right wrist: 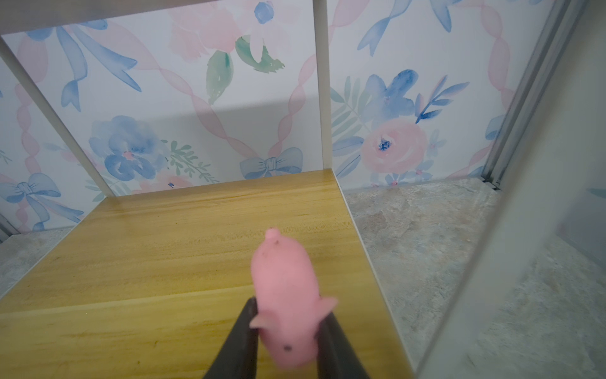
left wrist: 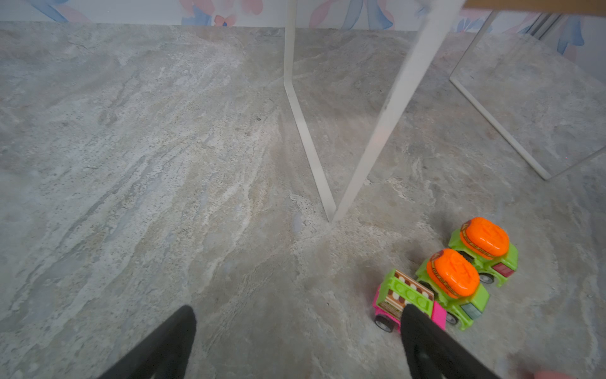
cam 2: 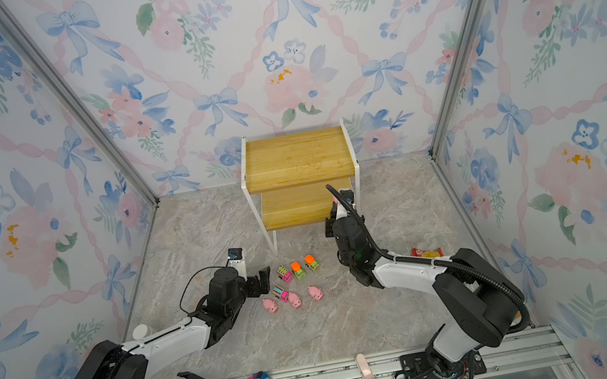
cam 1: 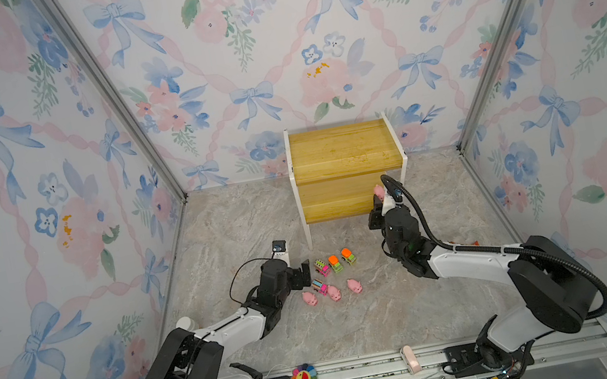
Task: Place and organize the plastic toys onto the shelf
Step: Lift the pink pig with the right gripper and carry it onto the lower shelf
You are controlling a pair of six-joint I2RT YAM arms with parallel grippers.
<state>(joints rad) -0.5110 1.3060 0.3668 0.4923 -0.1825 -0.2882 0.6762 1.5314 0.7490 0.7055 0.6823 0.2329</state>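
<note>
Pink pig (right wrist: 283, 279) between right tool (right wrist: 291, 310) jaws

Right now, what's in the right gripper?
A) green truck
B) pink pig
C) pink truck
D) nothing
B: in the right wrist view the right gripper is closed on a pink pig, held over the lower board of the shelf.
</note>
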